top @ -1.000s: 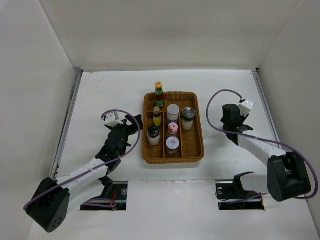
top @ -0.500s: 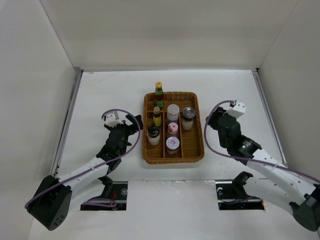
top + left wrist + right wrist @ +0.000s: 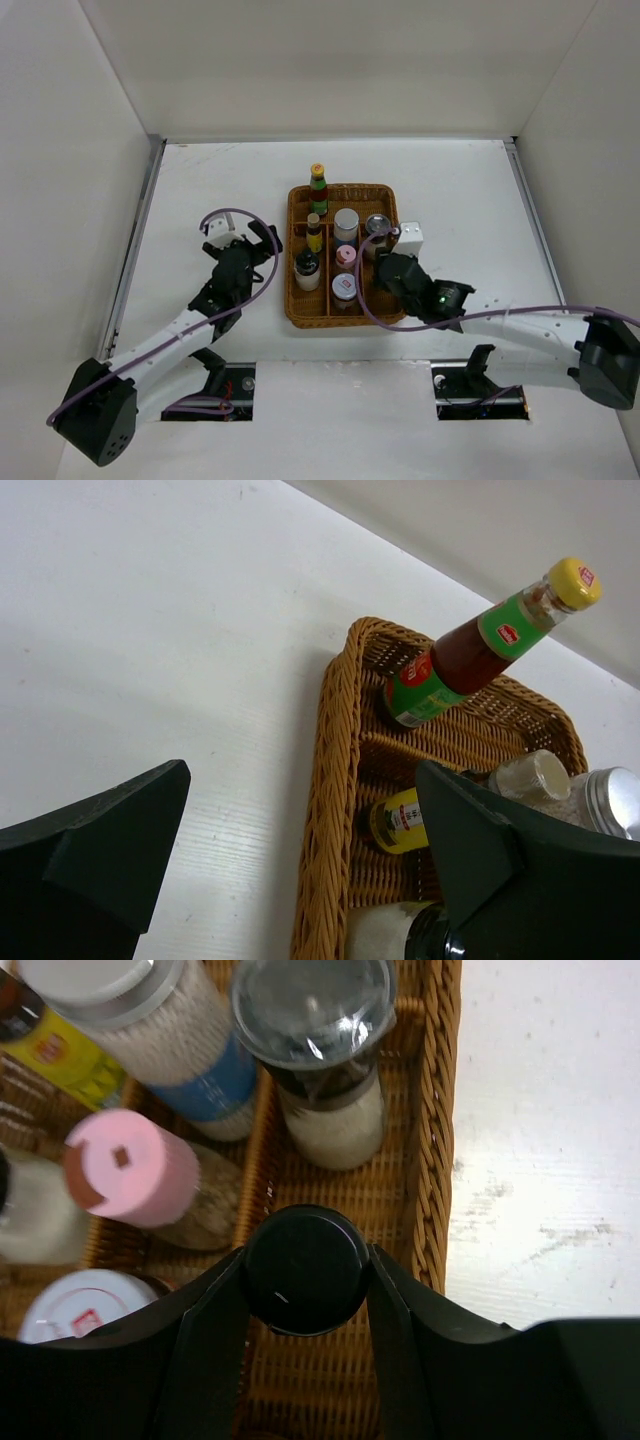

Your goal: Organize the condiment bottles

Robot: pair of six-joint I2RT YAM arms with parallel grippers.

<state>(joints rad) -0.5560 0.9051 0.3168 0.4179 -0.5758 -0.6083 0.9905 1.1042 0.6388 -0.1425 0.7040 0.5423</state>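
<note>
Over the tray's right compartment: black-capped bottle sits centred between the right gripper fingers, both pressed against its cap, just inside the brown wicker divided tray's right rim.
Left gripper: jaws spread wide, empty, beside the tray's left edge.
Labels: green-labelled yellow-capped bottle bears a red logo, its text unreadable.

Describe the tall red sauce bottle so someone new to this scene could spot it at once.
Find the brown wicker tray in the middle of the white table. In its far left corner stands the sauce bottle, behind a smaller yellow-labelled bottle. It is the tallest there, with a yellow cap and green label bands.
</note>
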